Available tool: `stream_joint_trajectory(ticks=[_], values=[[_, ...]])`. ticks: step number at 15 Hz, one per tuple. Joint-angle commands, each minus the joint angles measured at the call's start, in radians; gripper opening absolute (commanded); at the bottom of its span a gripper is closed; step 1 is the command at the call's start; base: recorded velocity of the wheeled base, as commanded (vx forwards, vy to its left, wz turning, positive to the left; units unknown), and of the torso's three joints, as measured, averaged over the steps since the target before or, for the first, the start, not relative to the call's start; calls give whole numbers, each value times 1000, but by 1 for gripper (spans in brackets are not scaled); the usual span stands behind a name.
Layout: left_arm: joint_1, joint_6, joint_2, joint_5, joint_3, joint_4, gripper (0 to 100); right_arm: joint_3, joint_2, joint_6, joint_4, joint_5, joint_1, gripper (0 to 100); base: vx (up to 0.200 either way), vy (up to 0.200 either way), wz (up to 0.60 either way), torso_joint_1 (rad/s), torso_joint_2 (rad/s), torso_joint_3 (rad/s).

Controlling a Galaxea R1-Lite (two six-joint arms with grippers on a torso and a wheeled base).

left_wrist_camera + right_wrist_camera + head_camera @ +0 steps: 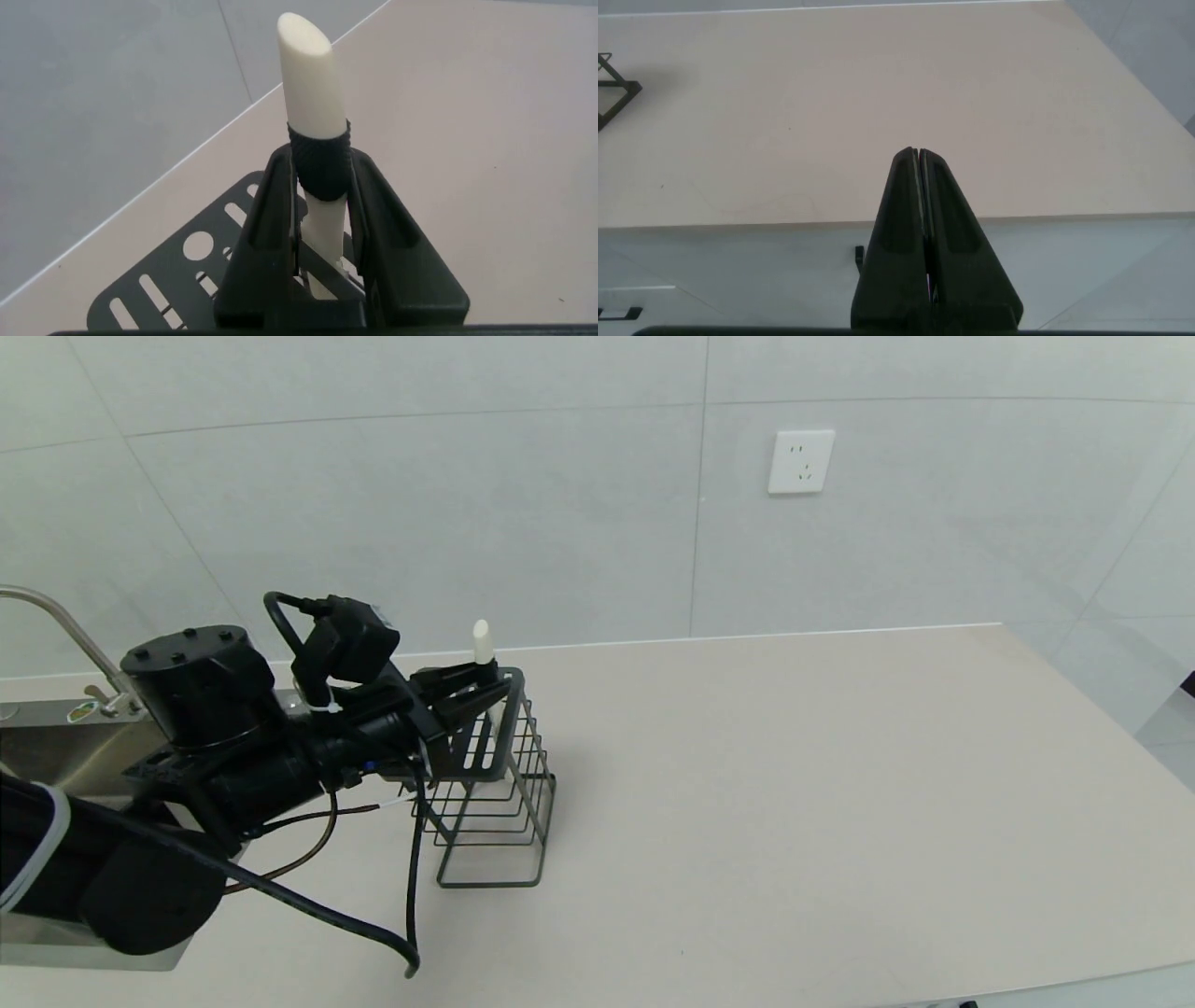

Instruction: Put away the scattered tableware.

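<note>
Left claw [320,166] pinches white-handled utensil [308,75], long axis vertical, handle end up, over wire rack [512,723].

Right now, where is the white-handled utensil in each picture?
Head view: left of centre, white-handled utensil upright in the left tool, over the wire rack.
Left wrist view: centre, clamped by the tool.
Right wrist view: look for the rack's corner instead.
Shared landmark: the rack.
</note>
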Motion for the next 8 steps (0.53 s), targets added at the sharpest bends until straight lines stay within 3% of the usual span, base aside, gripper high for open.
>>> stream_joint_trajectory(ticks=[1,4,5,8], values=[[0,0,13,-1,2,-1,0,0,1,0,0,1,0,0,0,0,0,0,0,0],[0,-18,13,-1,2,-1,0,0,1,0,0,1,0,0,0,0,0,0,0,0],[0,-26,13,-1,2,-1,100,0,1,0,0,1,0,0,0,0,0,0,0,0],[0,-28,10,-4,14,-3,100,0,3,0,0,1,0,0,0,0,0,0,0,0]])
